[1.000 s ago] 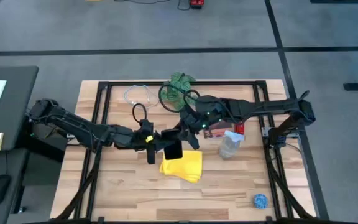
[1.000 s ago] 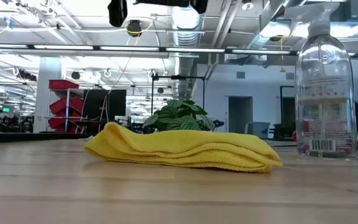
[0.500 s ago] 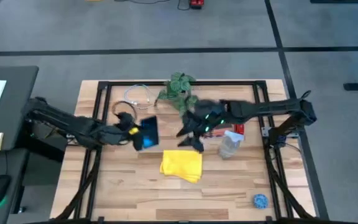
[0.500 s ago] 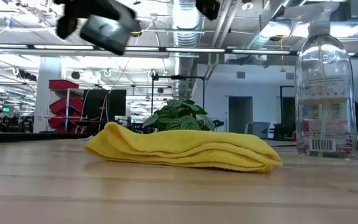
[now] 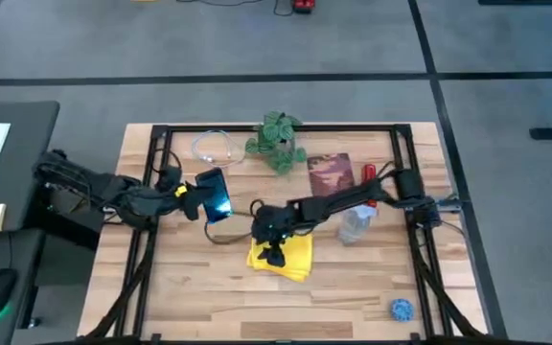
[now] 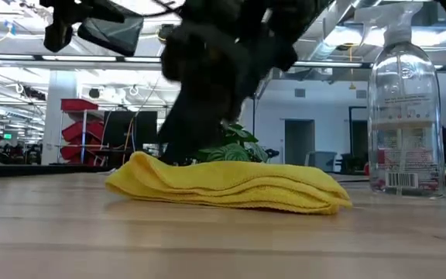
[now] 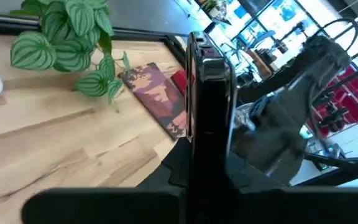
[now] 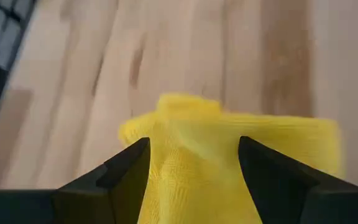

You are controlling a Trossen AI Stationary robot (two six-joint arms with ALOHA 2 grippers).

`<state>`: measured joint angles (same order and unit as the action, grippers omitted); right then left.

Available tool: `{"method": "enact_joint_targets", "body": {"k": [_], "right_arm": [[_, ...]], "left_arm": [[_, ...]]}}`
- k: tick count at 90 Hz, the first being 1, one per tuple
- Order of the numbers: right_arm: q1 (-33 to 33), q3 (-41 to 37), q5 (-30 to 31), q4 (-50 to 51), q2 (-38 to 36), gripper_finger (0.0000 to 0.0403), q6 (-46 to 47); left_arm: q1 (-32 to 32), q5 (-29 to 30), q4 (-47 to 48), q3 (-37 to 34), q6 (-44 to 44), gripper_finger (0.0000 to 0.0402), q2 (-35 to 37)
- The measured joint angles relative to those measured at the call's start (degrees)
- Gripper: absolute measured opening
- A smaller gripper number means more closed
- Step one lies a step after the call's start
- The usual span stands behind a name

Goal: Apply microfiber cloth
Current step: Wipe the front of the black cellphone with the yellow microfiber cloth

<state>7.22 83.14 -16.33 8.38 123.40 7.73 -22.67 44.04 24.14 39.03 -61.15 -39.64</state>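
A pale wooden worktop [image 5: 190, 287] inside a black frame carries the scene, with a grey floor around it and, in the low view, a bright open workroom behind. At the far edge stand a small green plant [image 5: 278, 141] and a coil of white cable [image 5: 213, 146]; a brown patterned booklet [image 5: 331, 175] lies just right of the plant, a clear spray bottle [image 6: 406, 116] stands right of centre, and a small blue ball [image 5: 402, 309] sits at the near right corner.

The microfiber cloth [image 5: 290, 257] lies folded on the worktop near the middle, flat and not yet lifted. The black phone [image 5: 214, 195] is held up off the worktop to the cloth's left and a little farther back, its lit screen showing from above. By my reading the task is at an early stage: the phone is presented, the cloth is being reached for, and picking it up and wiping the phone with it is all left to do.

The left gripper [image 5: 195, 201] has its jaws closed on the phone, which the left wrist view shows edge-on and upright between them. The right gripper [image 8: 192, 163] is down at the cloth's left part; its jaws stand wide apart, straddling the yellow fabric, with nothing clamped between them. From the low view the gripper looks to be at the top of the folds, but whether the fingertips actually press the fabric I cannot tell.
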Motion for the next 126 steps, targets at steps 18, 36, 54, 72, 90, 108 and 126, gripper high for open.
{"method": "enact_joint_targets", "body": {"k": [18,36,54,72,90,108,126], "right_arm": [[3.2,0.5,7.9,0.8,4.7,0.0240,-2.7],[5.6,0.6,15.6,1.7,6.3,0.0140,4.9],[5.8,0.2,17.9,3.1,3.5,0.0015,8.6],[4.4,-0.6,25.6,9.8,-9.4,0.0005,10.3],[4.5,-0.1,38.9,8.3,-25.5,0.0002,9.0],[5.1,0.2,41.1,-6.2,-30.7,0.0002,-4.3],[3.1,1.4,39.8,-9.5,-25.3,0.0001,-9.7]], "left_arm": [[0.0,-0.3,0.7,0.0,-1.8,0.0009,-1.0],[0.0,-0.3,0.9,0.0,-2.4,0.0009,-0.7],[0.0,-0.3,0.7,0.0,-2.3,0.0009,-0.7],[-0.4,-0.2,-4.7,0.0,-0.1,0.0009,-0.8],[-0.4,2.5,-15.1,0.0,7.4,0.0010,-0.9],[-0.3,4.4,-23.1,0.0,11.2,0.0010,-2.7],[-0.3,4.3,-30.9,0.0,12.3,0.0010,-7.5]]}}
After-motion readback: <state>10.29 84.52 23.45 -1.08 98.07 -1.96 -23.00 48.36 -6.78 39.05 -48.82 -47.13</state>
